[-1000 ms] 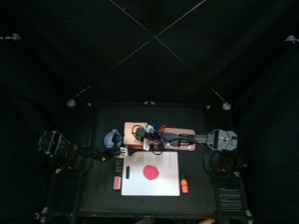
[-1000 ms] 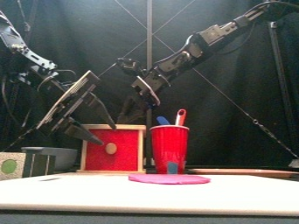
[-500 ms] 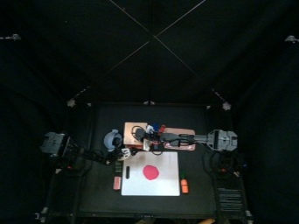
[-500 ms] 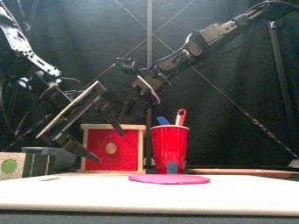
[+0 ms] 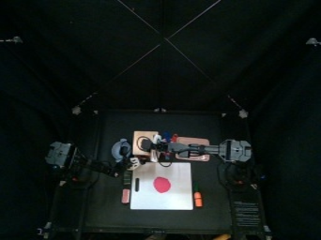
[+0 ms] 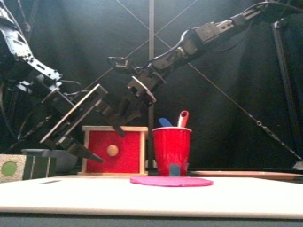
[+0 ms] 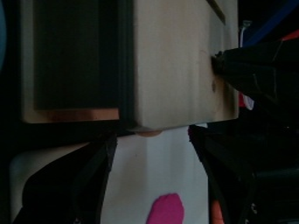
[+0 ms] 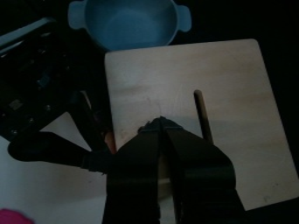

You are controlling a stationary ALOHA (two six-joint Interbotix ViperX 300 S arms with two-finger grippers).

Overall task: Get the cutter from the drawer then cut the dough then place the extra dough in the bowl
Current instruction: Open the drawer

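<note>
Over the wooden box (image 8: 222, 79) our right claw (image 8: 163, 129) hangs, jaws together, likely to brace it, while our left claw (image 7: 155, 142) gapes before the drawer (image 6: 124, 142).

A flat round disc of dough (image 6: 172, 181) is seen in pink-red on a white rectangular cutting board (image 5: 175, 172). The pale wooden box (image 8: 222, 79) is faced with a red drawer front (image 6: 128, 144). A blue toy knife (image 6: 165, 122) and a red toy knife (image 6: 182, 118) are held in a red plastic cup (image 6: 172, 149). The round two-handled bowl (image 8: 128, 24) is coloured blue-grey, the counter (image 5: 103, 211) black.
</note>
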